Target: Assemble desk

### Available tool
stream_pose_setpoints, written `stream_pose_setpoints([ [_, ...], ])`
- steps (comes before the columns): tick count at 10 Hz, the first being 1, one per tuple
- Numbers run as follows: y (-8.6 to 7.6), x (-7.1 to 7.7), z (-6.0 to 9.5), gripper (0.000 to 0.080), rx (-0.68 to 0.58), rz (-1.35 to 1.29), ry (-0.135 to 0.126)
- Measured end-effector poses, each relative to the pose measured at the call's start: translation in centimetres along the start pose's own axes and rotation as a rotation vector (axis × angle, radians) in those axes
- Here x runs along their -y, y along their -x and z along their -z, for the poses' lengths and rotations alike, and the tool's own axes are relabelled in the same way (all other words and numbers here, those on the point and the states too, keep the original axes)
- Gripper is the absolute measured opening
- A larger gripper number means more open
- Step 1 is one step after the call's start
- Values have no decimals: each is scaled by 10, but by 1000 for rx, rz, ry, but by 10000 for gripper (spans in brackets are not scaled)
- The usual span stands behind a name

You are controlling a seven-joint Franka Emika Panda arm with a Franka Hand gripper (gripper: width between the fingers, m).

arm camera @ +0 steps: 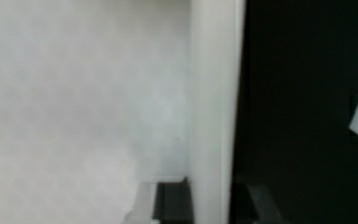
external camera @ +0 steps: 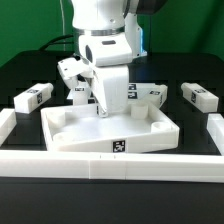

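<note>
Exterior view has my gripper [external camera: 100,110] lowered onto the rear rim of the tabletop [external camera: 110,135], which lies flat in the middle of the black surface [external camera: 35,72]. Four legs lie loose behind it. One leg is far out on the exterior view's left [external camera: 32,97] and another is partly hidden beside my arm [external camera: 76,92]. A third sits just past the tabletop's right rear corner [external camera: 150,93], and the last is far right [external camera: 198,95]. The white border rail [external camera: 110,166] runs along the front. Wrist view is blurred, yet the gripper [arm camera: 211,202] is pressed together, pinching the tabletop's [arm camera: 78,100] thin raised rim between dark fingers [arm camera: 169,203].
</note>
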State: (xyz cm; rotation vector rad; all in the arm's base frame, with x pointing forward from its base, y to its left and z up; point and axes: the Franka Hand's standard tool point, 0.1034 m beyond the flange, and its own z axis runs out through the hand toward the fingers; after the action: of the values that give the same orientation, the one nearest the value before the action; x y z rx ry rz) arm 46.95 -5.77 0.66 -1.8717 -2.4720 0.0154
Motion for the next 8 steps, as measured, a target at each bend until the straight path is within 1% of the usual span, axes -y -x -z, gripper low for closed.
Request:
stream_pose_setpoints([
  [4,0,0,0,55,0,-4,0],
  [6,-9,-7,0,55,-1,-156,4],
  [8,-12,-11,0,55,-2,-248,8],
])
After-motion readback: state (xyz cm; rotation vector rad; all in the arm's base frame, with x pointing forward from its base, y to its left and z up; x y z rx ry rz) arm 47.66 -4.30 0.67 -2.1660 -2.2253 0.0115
